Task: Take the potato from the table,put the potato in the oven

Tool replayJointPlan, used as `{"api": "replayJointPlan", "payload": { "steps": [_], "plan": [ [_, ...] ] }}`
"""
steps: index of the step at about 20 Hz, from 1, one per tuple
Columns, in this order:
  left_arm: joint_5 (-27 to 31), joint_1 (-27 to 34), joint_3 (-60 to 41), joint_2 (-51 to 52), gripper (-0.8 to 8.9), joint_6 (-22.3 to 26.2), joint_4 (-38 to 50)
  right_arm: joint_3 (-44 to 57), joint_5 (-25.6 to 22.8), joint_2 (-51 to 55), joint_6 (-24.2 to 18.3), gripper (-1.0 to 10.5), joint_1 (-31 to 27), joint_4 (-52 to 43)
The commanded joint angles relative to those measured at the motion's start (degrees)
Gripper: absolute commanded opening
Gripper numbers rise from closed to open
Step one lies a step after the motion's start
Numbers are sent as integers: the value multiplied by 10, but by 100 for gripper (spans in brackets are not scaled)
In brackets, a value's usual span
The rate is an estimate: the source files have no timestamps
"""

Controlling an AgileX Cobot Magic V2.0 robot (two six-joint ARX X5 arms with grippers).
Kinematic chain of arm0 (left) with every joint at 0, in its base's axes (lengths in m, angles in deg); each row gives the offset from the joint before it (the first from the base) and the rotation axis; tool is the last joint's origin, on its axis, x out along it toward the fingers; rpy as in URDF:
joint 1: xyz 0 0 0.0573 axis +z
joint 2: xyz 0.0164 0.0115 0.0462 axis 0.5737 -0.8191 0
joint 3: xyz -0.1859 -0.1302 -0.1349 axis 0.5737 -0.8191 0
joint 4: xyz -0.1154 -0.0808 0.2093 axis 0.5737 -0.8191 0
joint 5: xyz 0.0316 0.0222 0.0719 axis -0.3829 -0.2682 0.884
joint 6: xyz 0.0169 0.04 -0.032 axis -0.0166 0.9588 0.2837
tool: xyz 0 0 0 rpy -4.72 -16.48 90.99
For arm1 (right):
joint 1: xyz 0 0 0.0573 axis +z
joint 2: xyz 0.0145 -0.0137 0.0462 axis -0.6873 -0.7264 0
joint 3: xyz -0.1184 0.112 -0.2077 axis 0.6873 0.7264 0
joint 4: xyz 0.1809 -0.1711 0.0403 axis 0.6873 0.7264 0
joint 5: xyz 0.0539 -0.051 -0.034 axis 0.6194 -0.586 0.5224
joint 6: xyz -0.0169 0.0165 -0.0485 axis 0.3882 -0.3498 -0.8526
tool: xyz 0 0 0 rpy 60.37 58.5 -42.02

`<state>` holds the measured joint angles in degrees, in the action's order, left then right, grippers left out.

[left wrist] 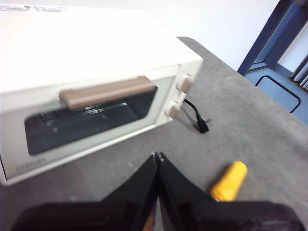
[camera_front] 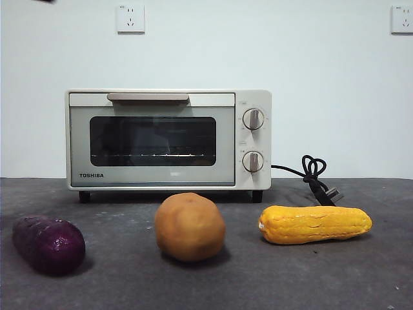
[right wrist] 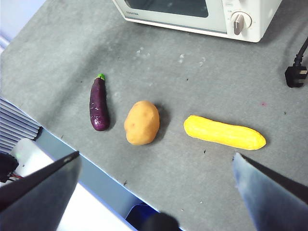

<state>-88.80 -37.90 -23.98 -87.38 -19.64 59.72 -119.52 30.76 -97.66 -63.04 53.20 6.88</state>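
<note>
In the front view you had the potato (camera_front: 190,227) sitting on the worktop (camera_front: 129,284), in front of the oven (camera_front: 169,139) and well clear of it. The oven's glass door was closed. The potato lay between a purple eggplant (camera_front: 48,244) on one side and a yellow corn cob (camera_front: 315,224) on the other, touching neither. From here it looked nearly round, so its long axis could not be read.

In the left wrist view your left tool (left wrist: 157,158) hung above the worktop (left wrist: 240,125) in front of the oven (left wrist: 91,91), its jaws pressed together with nothing between them. The corn cob's end (left wrist: 229,181) showed beside it.

In the right wrist view your right tool (right wrist: 156,161) hovered high over the three vegetables, jaws spread wide apart and empty. Here the potato (right wrist: 142,122) appeared slightly oval, its long axis running roughly towards the oven (right wrist: 202,14), parallel to the eggplant (right wrist: 98,104) and crosswise to the corn cob (right wrist: 224,132).
</note>
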Motion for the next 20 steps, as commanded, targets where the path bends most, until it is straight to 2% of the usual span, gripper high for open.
{"api": "replayJointPlan", "payload": {
  "steps": [1, 10, 20],
  "plan": [
    [23, -17, 43, -76, -8, 0, 34, 0, 0, 0, 7, 724, 2, -3],
    [125, -66, 193, -311, -8, 63, 85, 0, 1, 0, 15, 724, 2, -1],
    [159, -96, 217, -400, -8, 84, 103, 0, 0, 0, 19, 723, 2, 14]
  ]
}}
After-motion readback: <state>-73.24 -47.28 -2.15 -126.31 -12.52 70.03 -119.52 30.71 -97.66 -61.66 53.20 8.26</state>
